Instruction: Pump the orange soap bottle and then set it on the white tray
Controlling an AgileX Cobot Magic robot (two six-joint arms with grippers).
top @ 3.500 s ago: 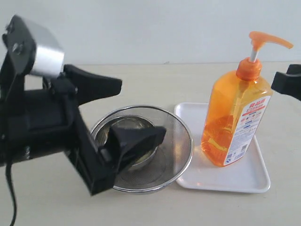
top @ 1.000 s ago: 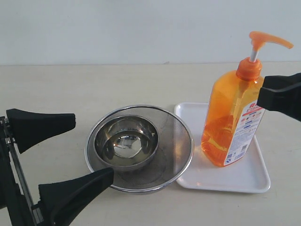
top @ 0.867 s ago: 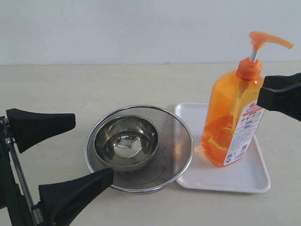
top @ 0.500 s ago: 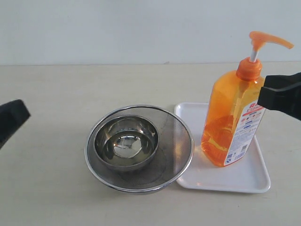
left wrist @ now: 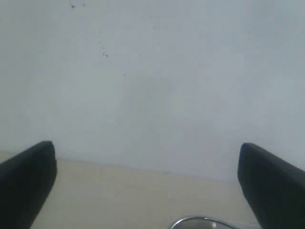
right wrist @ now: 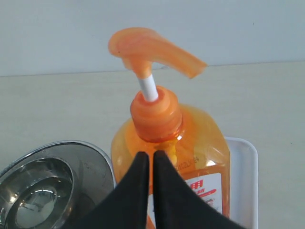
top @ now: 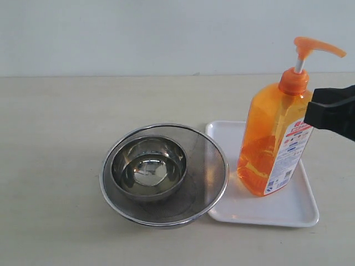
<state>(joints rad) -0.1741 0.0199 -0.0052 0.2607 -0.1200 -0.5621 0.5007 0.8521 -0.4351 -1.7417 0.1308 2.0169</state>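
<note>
The orange soap bottle (top: 275, 141) stands upright near the middle of the white tray (top: 288, 213), its pump head (top: 317, 46) raised on the white stem. My right gripper (top: 330, 111) hovers at the bottle's right shoulder, below the pump head. In the right wrist view its two black fingers press together, tips (right wrist: 150, 155) just in front of the bottle (right wrist: 195, 138) under the collar, holding nothing. My left gripper (left wrist: 147, 160) is out of the exterior view; its fingers (left wrist: 26, 179) stand wide apart, with nothing between them.
A small steel bowl (top: 148, 166) sits inside a larger steel mesh bowl (top: 208, 180), directly left of the tray and touching its edge. The bowl rim (left wrist: 200, 220) shows at the bottom of the left wrist view. A pale wall backs the beige table.
The left arm has pulled back from the bowls and left the exterior view on the left. The right gripper has stayed beside the bottle. The bottle has not moved.
</note>
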